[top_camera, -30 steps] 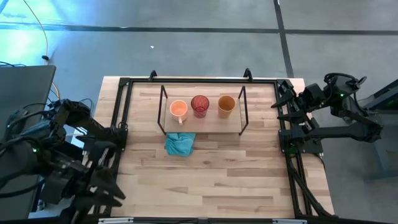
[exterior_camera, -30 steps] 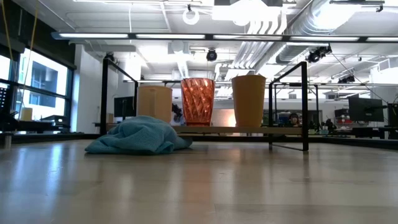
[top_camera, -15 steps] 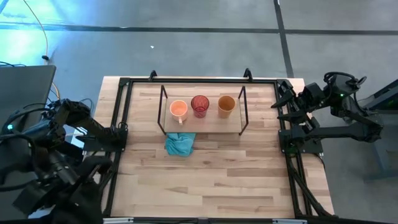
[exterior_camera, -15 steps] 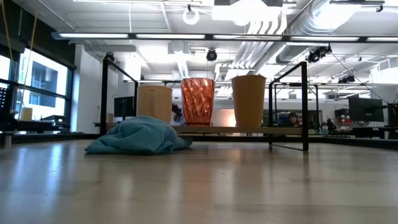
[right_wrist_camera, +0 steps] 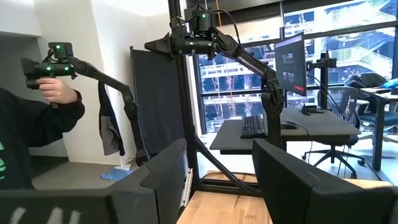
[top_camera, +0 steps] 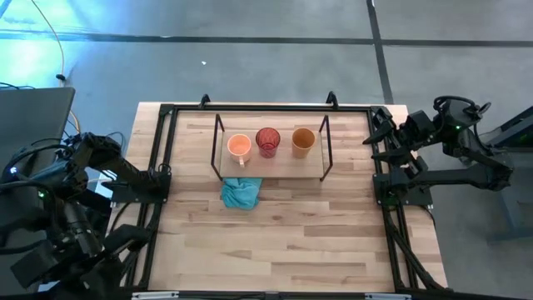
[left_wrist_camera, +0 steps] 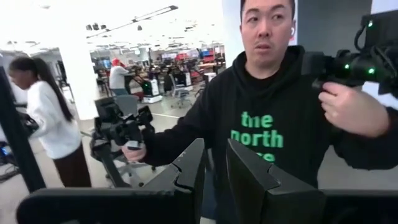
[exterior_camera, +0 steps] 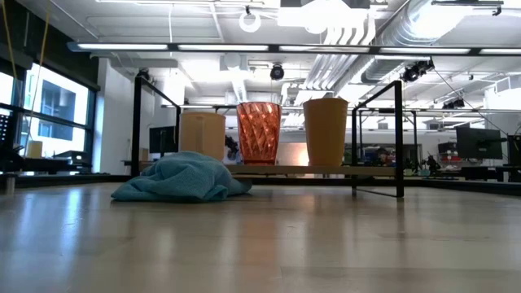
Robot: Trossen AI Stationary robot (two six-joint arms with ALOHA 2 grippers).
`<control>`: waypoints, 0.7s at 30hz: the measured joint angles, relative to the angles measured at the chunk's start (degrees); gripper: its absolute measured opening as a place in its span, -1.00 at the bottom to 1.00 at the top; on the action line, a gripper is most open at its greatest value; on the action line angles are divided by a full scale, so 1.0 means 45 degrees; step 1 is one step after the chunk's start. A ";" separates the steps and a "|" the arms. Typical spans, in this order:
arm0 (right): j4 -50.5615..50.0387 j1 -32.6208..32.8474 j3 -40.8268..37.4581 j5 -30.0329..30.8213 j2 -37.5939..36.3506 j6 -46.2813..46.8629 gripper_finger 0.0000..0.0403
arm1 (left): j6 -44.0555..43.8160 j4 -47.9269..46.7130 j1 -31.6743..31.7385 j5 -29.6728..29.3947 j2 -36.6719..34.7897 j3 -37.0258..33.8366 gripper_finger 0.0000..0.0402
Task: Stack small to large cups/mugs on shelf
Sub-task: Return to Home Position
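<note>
A: What do we confirm on the shelf (top_camera: 275, 169)?
B: Far centre: mug (top_camera: 239, 147) left, red cup (top_camera: 267, 140) middle, tumbler (top_camera: 303, 141) right, upright for stability.
A: Jaws?
B: We read the left gripper (left_wrist_camera: 215, 155) narrowly parted, the right gripper (right_wrist_camera: 217, 158) partly open. Both are empty, the left moving off-table, the right still at the table's right edge.

Low view: cloth (exterior_camera: 183, 179) hides the foot of the mug (exterior_camera: 202, 133) and one end of the shelf (exterior_camera: 326, 170); mug handle not visible.

High view: left arm (top_camera: 75, 208) runs off the bottom edge, tip lost among dark parts.

Left wrist view: left gripper (left_wrist_camera: 215, 144) cut at the bottom edge; person (left_wrist_camera: 267, 124) cropped at top and bottom.

Right wrist view: right gripper (right_wrist_camera: 219, 146) cut likewise. Only a sleeve (right_wrist_camera: 31, 124) and a hand (right_wrist_camera: 56, 90) show, the rest past the edge.
</note>
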 joint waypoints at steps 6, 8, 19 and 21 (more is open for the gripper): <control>0.0000 -0.0001 0.0000 0.0029 0.0000 0.0000 -0.12 | -0.0233 -0.0348 -0.0005 0.0031 0.0000 -0.0005 -0.72; 0.0000 0.0000 0.0000 0.0050 0.0000 0.0000 -0.12 | -0.0771 -0.0330 -0.0005 0.0027 -0.0010 -0.0005 -0.72; 0.0000 -0.0004 0.0000 0.0673 0.0004 0.0009 -0.12 | -0.3077 -0.0315 -0.0005 0.1138 -0.0034 -0.0005 -0.72; 0.0000 -0.0005 0.0000 0.0695 0.0005 0.0005 -0.12 | -0.3056 -0.0413 -0.0005 0.1654 -0.0034 -0.0005 -0.72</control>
